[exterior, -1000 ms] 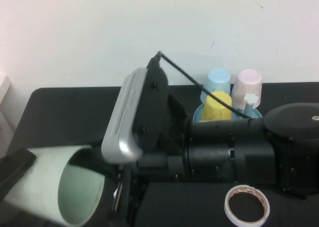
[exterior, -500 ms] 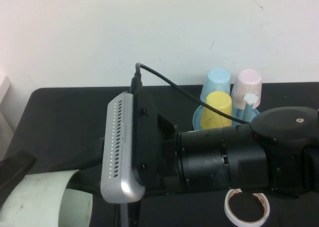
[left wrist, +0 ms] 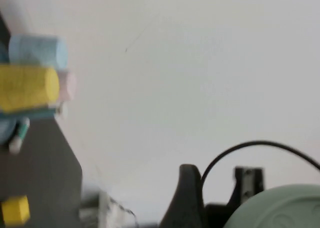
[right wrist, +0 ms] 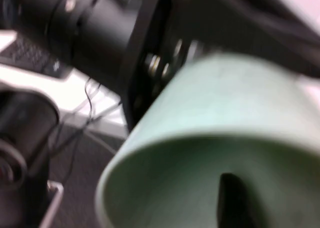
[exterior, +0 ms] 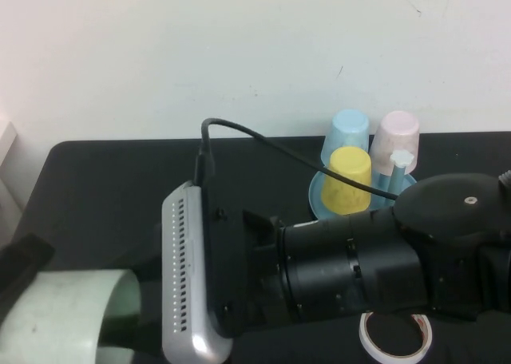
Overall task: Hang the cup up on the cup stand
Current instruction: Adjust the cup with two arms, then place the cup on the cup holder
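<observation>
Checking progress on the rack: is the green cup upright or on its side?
On its side: the green cup lies horizontal at the near left by the left pincer, its mouth facing the right pincer, off the cup stand.

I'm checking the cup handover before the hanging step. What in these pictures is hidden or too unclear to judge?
- Right gripper: high view, hidden behind its own wrist camera.
- Right gripper's finger: right wrist view, a dark blur inside the green cup; contact unclear.
- Left gripper: high view, cut off by the left edge; its hold on the cup is hidden.
- Cup stand: high view, partly hidden by the hung cups and right arm.
</observation>
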You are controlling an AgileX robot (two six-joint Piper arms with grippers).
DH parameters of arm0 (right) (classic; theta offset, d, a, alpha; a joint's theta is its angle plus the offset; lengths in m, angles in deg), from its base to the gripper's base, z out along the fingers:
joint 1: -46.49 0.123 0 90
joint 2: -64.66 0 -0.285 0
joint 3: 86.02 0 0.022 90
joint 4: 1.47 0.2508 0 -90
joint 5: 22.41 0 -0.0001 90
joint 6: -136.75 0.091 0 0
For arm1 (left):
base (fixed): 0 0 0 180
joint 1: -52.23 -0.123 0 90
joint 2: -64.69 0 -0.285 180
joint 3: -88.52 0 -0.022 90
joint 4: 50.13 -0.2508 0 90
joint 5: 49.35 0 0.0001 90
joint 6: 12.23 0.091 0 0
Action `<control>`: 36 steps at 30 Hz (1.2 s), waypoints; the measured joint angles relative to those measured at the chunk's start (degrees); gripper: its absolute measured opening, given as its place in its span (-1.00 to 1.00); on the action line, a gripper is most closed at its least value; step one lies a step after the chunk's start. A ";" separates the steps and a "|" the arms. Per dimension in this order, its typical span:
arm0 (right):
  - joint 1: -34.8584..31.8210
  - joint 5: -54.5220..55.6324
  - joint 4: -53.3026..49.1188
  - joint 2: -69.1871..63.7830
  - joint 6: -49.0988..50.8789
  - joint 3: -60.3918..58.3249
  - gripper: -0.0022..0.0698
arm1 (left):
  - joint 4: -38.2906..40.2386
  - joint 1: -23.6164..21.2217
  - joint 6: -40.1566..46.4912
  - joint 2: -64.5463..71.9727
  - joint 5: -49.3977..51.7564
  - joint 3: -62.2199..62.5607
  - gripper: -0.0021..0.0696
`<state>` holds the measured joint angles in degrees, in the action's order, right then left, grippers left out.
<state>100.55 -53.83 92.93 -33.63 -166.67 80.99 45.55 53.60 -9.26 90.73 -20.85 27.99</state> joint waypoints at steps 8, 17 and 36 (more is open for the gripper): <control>0.04 5.57 -9.15 6.71 6.58 0.00 0.11 | 1.16 0.00 19.85 0.06 -3.87 8.18 0.55; 0.03 7.57 -35.90 19.66 35.27 -0.45 0.01 | -1.12 0.00 43.60 4.64 -1.64 17.19 0.55; 0.03 -34.26 -120.25 41.43 117.77 -10.32 -0.92 | -1.11 1.16 88.21 42.26 13.49 36.00 0.55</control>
<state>100.59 -88.09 -27.33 7.81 -48.90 70.67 44.44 54.76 78.96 132.99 -7.36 64.00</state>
